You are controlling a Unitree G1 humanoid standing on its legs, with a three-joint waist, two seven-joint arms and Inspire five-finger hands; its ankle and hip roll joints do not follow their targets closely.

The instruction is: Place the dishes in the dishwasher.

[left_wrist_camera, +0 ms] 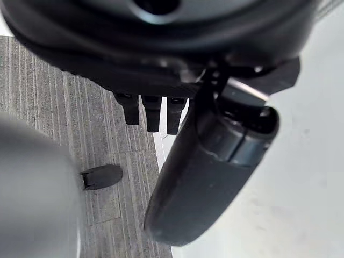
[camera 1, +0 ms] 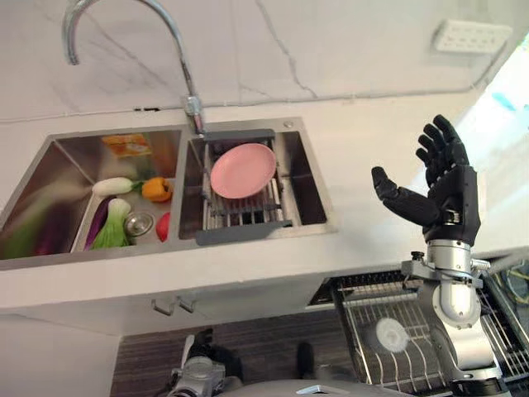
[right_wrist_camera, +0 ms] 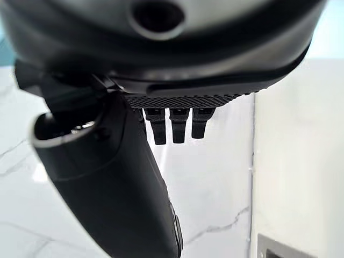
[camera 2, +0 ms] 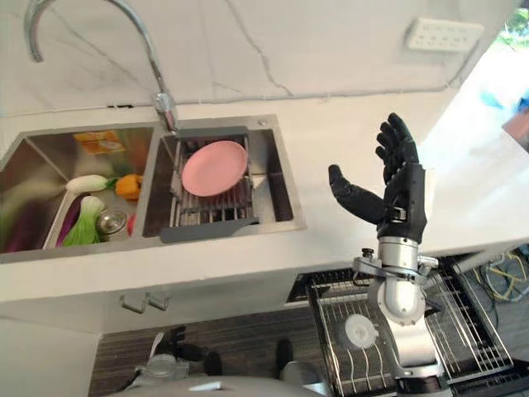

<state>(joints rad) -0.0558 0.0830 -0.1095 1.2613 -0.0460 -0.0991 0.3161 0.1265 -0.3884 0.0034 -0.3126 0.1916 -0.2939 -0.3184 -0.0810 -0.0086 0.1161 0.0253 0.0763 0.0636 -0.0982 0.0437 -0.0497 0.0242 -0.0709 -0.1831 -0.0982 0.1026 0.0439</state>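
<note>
The right robot hand (camera 1: 446,186), fingers spread and empty, hovers well apart from the pink plate (camera 1: 242,170) in the sink rack (camera 1: 240,217).

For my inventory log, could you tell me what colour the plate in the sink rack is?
The plate is plain pink, clearest in the left eye view.

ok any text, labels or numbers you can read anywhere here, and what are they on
None can be read.
Orange packet at the back of the left sink basin: it has print, too blurred to read.
White wall socket plate: no legible marking.
Pink plate in the sink rack: plain, no print.
Dishwasher rack: no label visible.
Right hand, raised open over the counter: no marking shows.
</note>
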